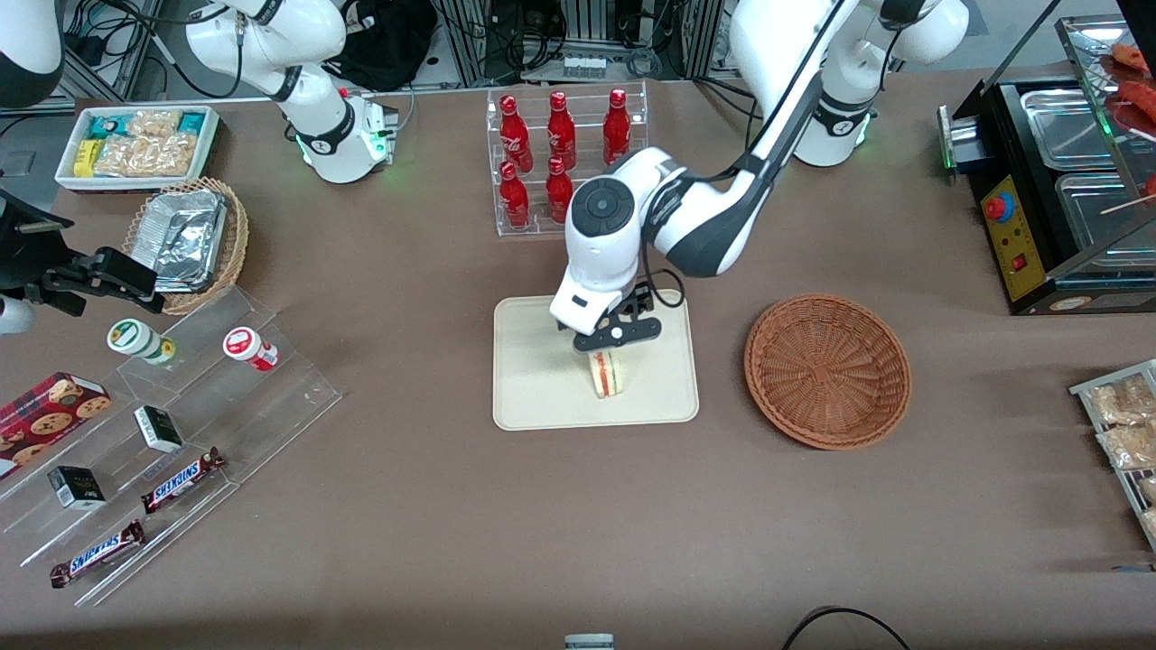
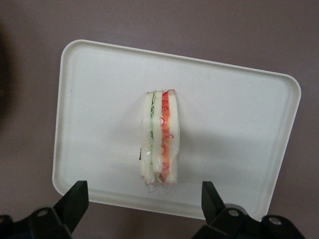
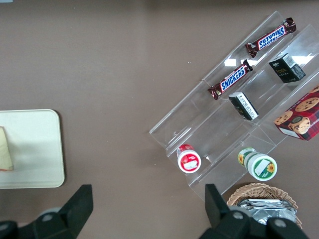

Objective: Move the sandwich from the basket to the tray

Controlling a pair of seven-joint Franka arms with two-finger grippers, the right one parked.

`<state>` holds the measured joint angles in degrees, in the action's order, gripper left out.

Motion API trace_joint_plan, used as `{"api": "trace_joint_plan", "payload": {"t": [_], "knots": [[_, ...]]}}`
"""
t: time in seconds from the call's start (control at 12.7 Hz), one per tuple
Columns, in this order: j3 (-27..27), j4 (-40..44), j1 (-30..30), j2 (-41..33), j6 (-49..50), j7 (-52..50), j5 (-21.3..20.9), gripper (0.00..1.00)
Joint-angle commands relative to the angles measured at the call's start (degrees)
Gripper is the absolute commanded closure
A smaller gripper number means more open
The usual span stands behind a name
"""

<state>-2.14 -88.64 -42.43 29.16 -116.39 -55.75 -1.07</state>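
I see my gripper (image 2: pixel 144 199) hanging wide open well above the sandwich (image 2: pixel 160 137), and its fingers (image 2: pixel 75 201) hold nothing. The sandwich stands on its edge on the tray (image 2: pixel 234 129), directly under the gripper, well below the two fingers. The basket (image 1: pixel 826 368) lies beside the tray, toward the working arm's end.

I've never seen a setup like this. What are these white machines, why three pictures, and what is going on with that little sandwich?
They are two robot arms at a table. One picture looks at them from the front; the other two come from cameras on each arm's wrist. The working arm's hand hangs open above the sandwich, holding nothing. The sandwich stands on its edge on the cream tray. The round reddish-brown basket beside the tray has nothing in it. Red bottles stand in a clear rack farther from the front camera.
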Motion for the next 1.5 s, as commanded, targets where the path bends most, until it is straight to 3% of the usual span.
{"api": "trace_joint_plan", "payload": {"t": [0.0, 0.47, 0.79, 1.42], "knots": [[0.3, -0.7, 0.3, -3.0, 4.6, 4.1, -0.6, 0.00], [1.0, 0.9, 6.7, -4.1, 15.9, 6.6, 0.0, 0.00], [1.0, -0.8, 13.8, -8.4, 21.2, 17.7, -0.1, 0.00], [1.0, -12.2, 26.8, -21.3, 21.1, 36.9, -0.2, 0.00]]}}
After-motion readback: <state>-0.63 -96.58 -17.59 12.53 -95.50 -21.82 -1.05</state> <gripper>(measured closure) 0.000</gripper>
